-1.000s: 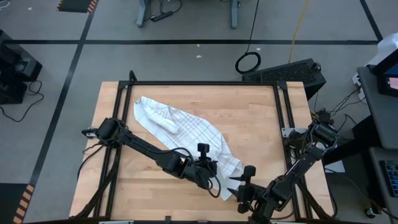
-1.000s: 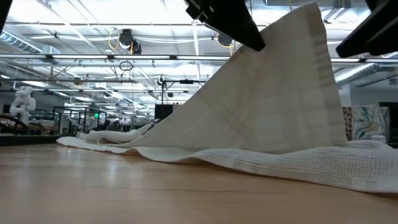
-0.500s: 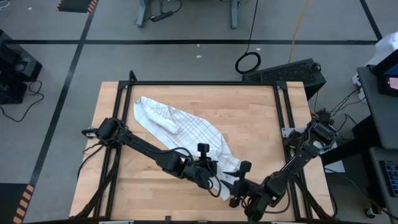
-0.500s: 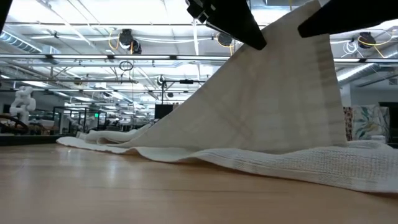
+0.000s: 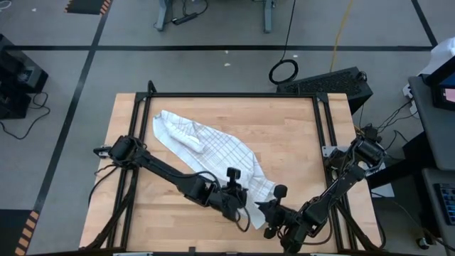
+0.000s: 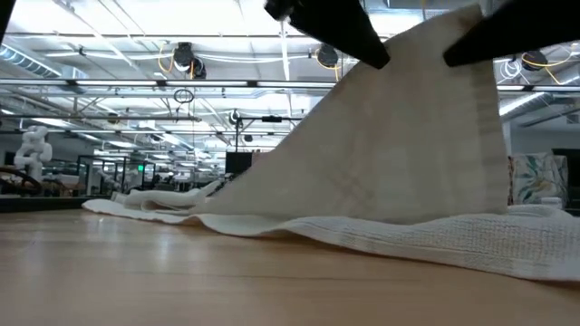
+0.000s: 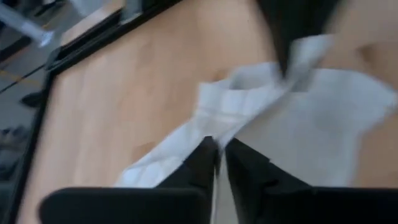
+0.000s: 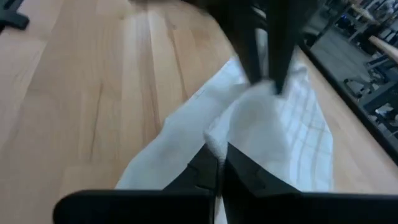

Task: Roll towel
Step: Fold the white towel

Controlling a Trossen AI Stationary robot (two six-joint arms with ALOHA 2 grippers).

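Note:
The white checked towel (image 5: 206, 146) lies crumpled and slanting from the table's far left toward its near right. Its near end is raised into a tent (image 6: 408, 136), while the rest rests on the wood (image 6: 163, 201). My left gripper (image 5: 249, 201) and my right gripper (image 5: 264, 211) meet at that raised end, close to each other. Only the right one is shut on cloth; the left one is opening. In the low view only their dark undersides show, at the tent's top. My left gripper is letting go of a raised ridge of the towel's near end (image 7: 219, 134) between its two fingers, coming from above and pointing down. The cloth falls away from the fingers in a slope to the table. My right gripper pinches the towel's hemmed edge (image 8: 214, 138) between its two fingers, right beside the left gripper and slanting in from the table's near right. That edge is lifted clear; the cloth beyond it sags to the wood.
A black frame rail (image 5: 234, 95) runs round the wooden table (image 5: 298, 142). Bare wood lies to the towel's right and at the near left (image 5: 149, 206). A black device (image 5: 330, 82) and a coiled cable (image 5: 284, 71) lie on the floor beyond the far right corner.
My right gripper has moved toward the table's left, in to the towel's raised near end, and has taken hold of it beside my left gripper. The tent's peak has shifted a little toward the right arm. The rest of the towel has stayed where it was.

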